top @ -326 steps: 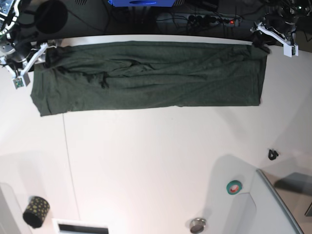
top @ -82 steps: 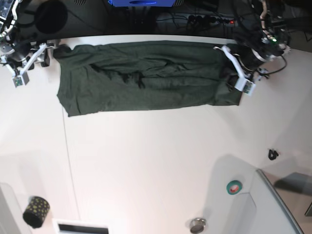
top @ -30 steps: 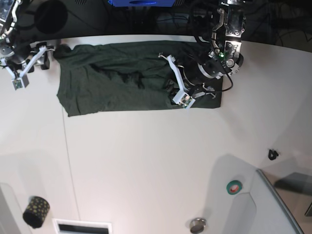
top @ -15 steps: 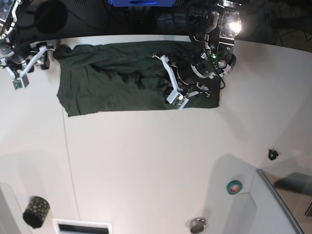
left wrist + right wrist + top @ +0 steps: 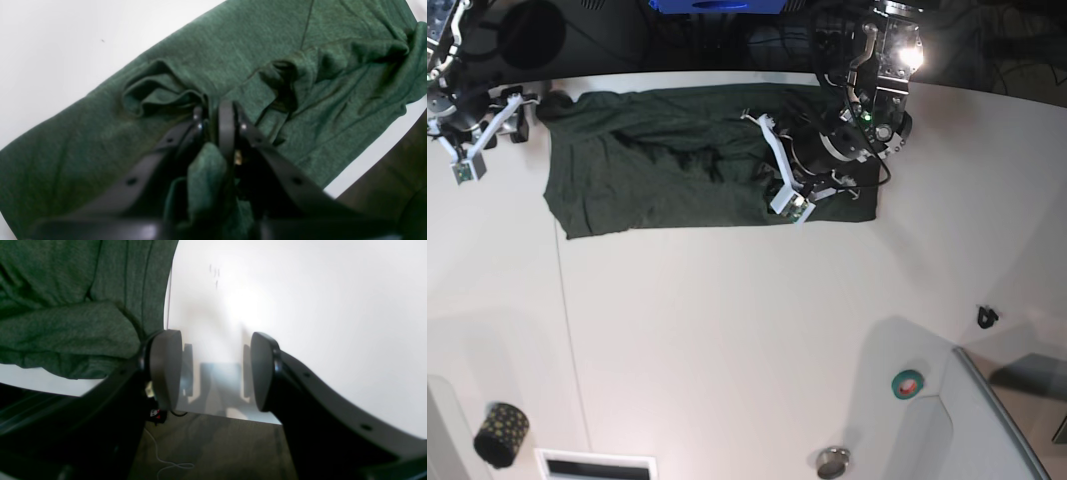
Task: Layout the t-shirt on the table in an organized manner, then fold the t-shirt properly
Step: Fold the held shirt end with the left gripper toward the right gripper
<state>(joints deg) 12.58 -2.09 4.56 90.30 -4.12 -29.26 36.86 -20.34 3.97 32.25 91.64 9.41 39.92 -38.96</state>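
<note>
So the table (image 5: pixel 747 330) is the big white surface filling most of the base view, with a thin seam line (image 5: pixel 567 340) running down it. The t-shirt (image 5: pixel 657 160) is dark green and lies along the table's far edge, in a long flattened band, with one end doubled back over the middle where the left arm sits on it. There's a bunch of wrinkles and a puckered fold near the shirt's centre.

The left gripper (image 5: pixel 217 116) is right over the shirt, jaws nearly together, with a wad of green fabric pinched up between the fingers, so it's got hold of the shirt. The right gripper (image 5: pixel 217 370) is off the shirt's other end, at the table's far edge, jaws well apart with nothing between them, just beside the cloth.

Smaller stuff, all well away from the shirt on the near side of the table: a grey tray (image 5: pixel 1002 420), a green tape roll (image 5: pixel 907 383), a dark patterned roll (image 5: pixel 501 434), a small round metal thing (image 5: pixel 832 462) and a little black clip (image 5: pixel 987 317).
</note>
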